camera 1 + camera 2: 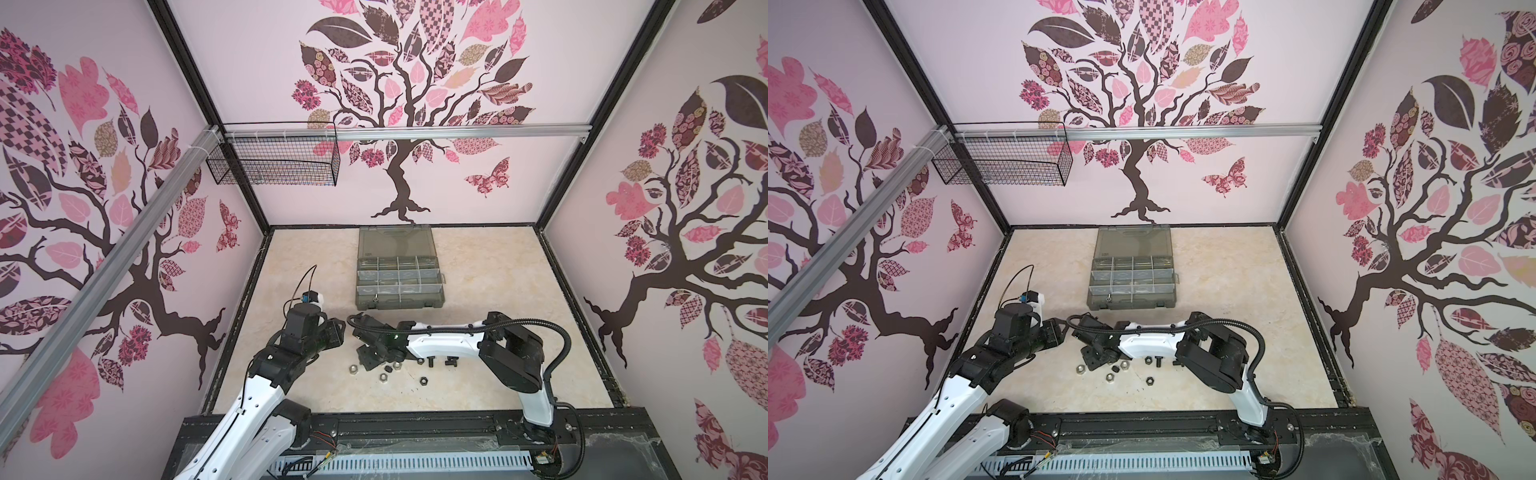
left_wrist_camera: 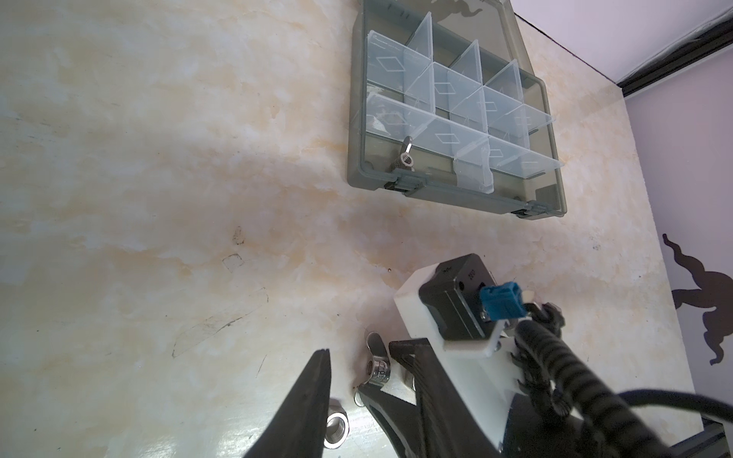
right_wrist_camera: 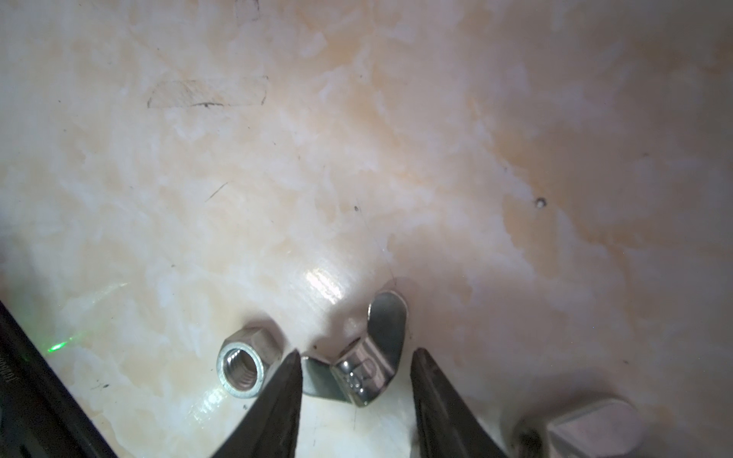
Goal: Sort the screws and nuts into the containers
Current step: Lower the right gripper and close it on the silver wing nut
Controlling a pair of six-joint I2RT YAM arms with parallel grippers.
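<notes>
— Marble-patterned bench (image 1: 490,282) under me, tree-printed walls (image 1: 457,187) on three sides.
— And your right claw?
— Low over the near middle of the bench. My right claw (image 3: 356,352) is spread, one finger each side of a silver wing nut (image 3: 359,366) lying on the bench. One fingertip (image 3: 287,376) touches a wing, the other stands just clear, so nothing is pinched.
— What's beside it?
— A silver hex nut (image 3: 242,366) just outside the touching finger. Loose nuts (image 1: 383,376) and a black screw (image 1: 431,362) lie scattered to the right.
— The left one?
— My left claw (image 1: 340,330) is just left of the right one, partly spread, with nothing between its fingers.
— The case?
— Farther back, well apart from the scatter, the smoky-grey case (image 1: 401,306) stands with its lid (image 1: 395,241) folded open. Its near left compartment (image 2: 430,165) holds a second wing nut (image 2: 404,158).
</notes>
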